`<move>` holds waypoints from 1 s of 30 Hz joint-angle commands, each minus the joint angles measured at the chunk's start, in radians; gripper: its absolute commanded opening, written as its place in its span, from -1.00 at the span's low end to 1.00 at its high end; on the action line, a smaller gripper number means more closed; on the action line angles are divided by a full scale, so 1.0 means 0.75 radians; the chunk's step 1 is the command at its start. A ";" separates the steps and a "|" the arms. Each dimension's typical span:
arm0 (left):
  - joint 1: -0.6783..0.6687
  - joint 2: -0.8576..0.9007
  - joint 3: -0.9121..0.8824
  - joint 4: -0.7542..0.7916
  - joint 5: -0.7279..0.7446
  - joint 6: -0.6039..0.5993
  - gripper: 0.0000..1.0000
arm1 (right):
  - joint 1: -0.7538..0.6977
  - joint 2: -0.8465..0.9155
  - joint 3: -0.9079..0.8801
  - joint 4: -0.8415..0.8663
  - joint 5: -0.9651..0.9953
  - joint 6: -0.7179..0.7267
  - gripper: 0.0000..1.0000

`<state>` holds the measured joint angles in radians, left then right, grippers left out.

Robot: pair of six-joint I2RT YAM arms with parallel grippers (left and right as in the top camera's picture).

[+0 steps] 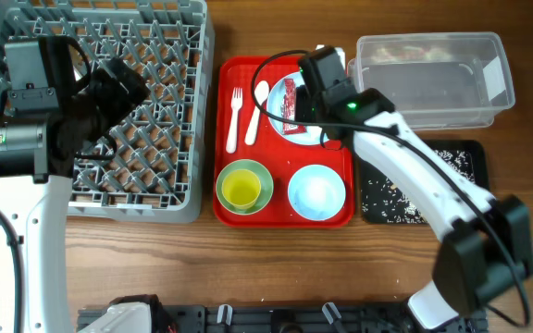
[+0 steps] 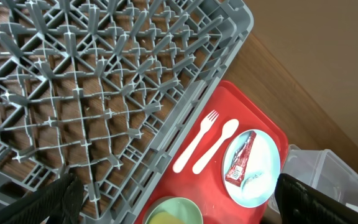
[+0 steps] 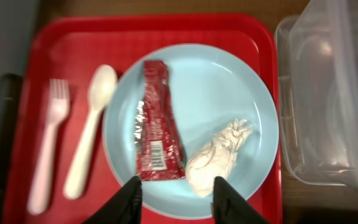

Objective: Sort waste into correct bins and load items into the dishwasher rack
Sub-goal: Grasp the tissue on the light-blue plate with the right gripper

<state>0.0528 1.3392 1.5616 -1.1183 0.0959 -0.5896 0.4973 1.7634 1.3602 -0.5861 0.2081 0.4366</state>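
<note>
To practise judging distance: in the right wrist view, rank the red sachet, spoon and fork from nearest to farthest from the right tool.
1. Red sachet, on the plate, just ahead of the right tool.
2. Spoon, on the red tray, left of the plate.
3. Fork, farthest left, beside the spoon.

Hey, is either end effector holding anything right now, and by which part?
Nothing is held. The right end effector hangs open above the sachet wrapper and tissue on the plate; the left end effector is open over the dishwasher rack.
</note>
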 commanded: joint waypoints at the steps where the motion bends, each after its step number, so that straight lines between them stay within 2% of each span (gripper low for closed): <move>1: 0.007 0.005 0.013 0.003 0.011 -0.003 1.00 | -0.005 0.133 0.011 0.006 0.043 0.015 -0.41; 6: 0.007 0.005 0.013 0.003 0.011 -0.003 1.00 | -0.005 0.239 0.010 0.003 0.134 0.016 -0.43; 7: 0.007 0.005 0.013 0.003 0.011 -0.003 1.00 | -0.005 0.252 0.009 0.004 0.150 0.016 -0.41; 8: 0.007 0.005 0.013 0.003 0.011 -0.003 1.00 | -0.005 0.258 0.009 0.004 0.152 0.016 -0.29; 17: 0.007 0.005 0.013 0.003 0.011 -0.003 1.00 | -0.005 0.337 0.007 -0.018 0.111 0.085 -0.17; 18: 0.007 0.005 0.013 0.003 0.011 -0.003 1.00 | -0.005 0.341 0.007 -0.018 0.106 0.085 -0.21; 19: 0.007 0.005 0.013 0.003 0.011 -0.003 1.00 | -0.005 0.342 0.006 -0.018 0.107 0.085 -0.35; 22: 0.007 0.005 0.013 0.003 0.011 -0.003 1.00 | -0.005 0.342 0.004 -0.018 0.107 0.085 -0.91; 26: 0.007 0.005 0.013 0.003 0.011 -0.003 1.00 | -0.005 0.300 0.005 -0.018 0.107 0.080 -0.91; 30: 0.007 0.005 0.013 0.003 0.011 -0.003 1.00 | -0.005 0.035 0.035 -0.007 0.119 -0.052 -0.91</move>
<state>0.0528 1.3392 1.5620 -1.1187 0.0959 -0.5892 0.4965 1.9713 1.3602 -0.6029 0.2874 0.4728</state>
